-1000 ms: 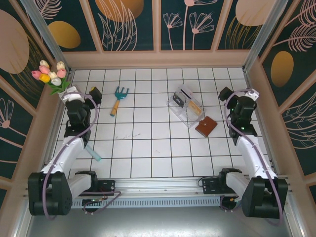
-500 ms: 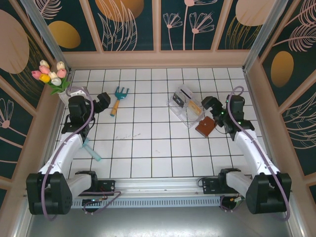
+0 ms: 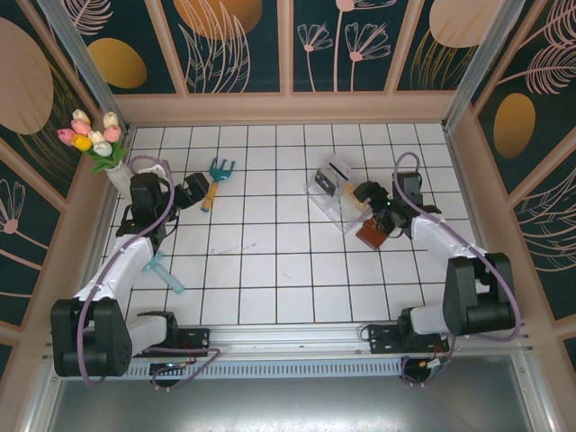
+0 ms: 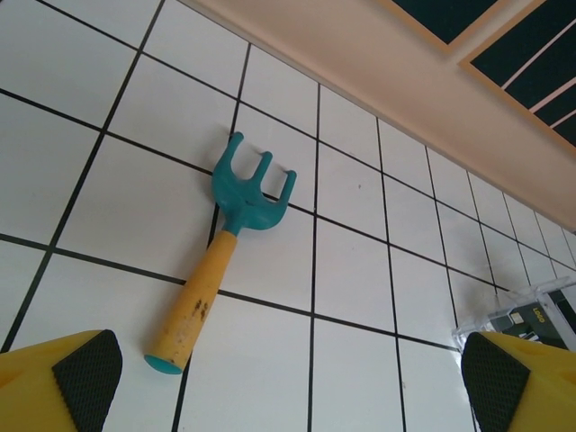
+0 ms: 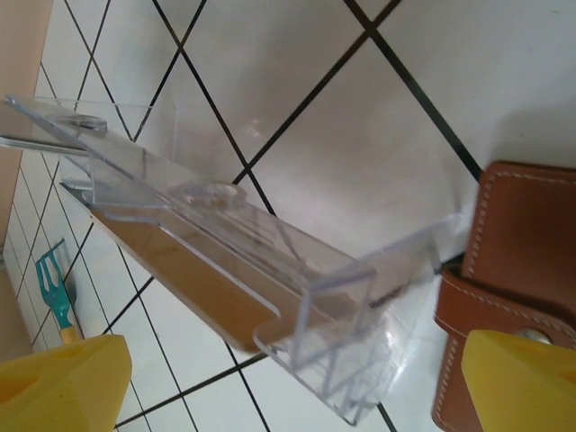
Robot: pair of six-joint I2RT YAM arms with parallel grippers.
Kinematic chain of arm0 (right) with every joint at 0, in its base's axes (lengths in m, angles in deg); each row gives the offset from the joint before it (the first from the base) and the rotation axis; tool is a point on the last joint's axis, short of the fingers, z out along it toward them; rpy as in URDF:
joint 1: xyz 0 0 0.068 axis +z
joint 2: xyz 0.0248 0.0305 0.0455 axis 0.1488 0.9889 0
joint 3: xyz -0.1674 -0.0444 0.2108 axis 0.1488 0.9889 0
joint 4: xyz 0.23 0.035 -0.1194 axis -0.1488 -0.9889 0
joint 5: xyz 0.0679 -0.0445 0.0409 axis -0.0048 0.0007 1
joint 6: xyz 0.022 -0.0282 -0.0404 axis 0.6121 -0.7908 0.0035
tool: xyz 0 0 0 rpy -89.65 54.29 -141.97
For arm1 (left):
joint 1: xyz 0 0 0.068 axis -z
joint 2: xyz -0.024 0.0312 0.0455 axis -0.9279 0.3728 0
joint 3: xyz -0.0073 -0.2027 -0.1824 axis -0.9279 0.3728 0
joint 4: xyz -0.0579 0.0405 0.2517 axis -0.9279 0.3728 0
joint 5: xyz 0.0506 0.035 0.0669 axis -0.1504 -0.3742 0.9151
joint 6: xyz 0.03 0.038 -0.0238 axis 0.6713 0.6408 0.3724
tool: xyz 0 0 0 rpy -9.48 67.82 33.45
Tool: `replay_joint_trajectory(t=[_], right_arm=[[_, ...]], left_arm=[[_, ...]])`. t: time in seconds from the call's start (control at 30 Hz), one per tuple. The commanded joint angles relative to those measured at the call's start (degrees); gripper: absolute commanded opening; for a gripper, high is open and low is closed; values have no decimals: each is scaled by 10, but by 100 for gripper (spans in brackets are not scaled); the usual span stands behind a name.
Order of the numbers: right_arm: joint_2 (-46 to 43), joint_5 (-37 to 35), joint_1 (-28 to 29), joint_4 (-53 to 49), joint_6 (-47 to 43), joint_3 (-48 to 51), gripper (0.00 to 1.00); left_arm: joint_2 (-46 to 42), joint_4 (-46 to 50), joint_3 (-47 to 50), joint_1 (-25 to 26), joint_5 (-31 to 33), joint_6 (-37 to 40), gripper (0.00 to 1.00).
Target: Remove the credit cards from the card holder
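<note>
On your tiled table [image 3: 270, 261], the clear box [image 3: 335, 202] sits right of centre, with your right gripper [image 3: 366, 193] wide open over its 3 o'clock end. The brown wallet [image 3: 374, 233] lies closed at the box's 5 o'clock. A dark slab inside the box may be one of the credit cards [image 3: 326, 179]. Your left gripper [image 3: 195, 189] gapes at the garden fork's [image 3: 216, 182] 9 o'clock.

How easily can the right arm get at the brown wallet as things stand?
Probably yes: the right gripper hangs open close by the wallet, whose top lies uncovered. The clear box stands right beside it and may crowd one finger.
</note>
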State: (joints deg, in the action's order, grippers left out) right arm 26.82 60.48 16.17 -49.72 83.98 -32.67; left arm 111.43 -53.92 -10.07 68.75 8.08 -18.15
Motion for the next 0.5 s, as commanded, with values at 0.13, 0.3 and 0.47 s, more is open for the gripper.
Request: replay_joint_trajectory(t=[0.13,0.3,0.47], right_arm=[[66,37,4,60,-34,-65,88],[119,48,4,78,-62,-109,85],[182,77,5,100,-97,-169,83]], left_arm=[[6,-4,-10,-5,-24,-14,99],[8,-29,12,-2,-65,-43,99],[21,-30,20,27,-73,-51,99]])
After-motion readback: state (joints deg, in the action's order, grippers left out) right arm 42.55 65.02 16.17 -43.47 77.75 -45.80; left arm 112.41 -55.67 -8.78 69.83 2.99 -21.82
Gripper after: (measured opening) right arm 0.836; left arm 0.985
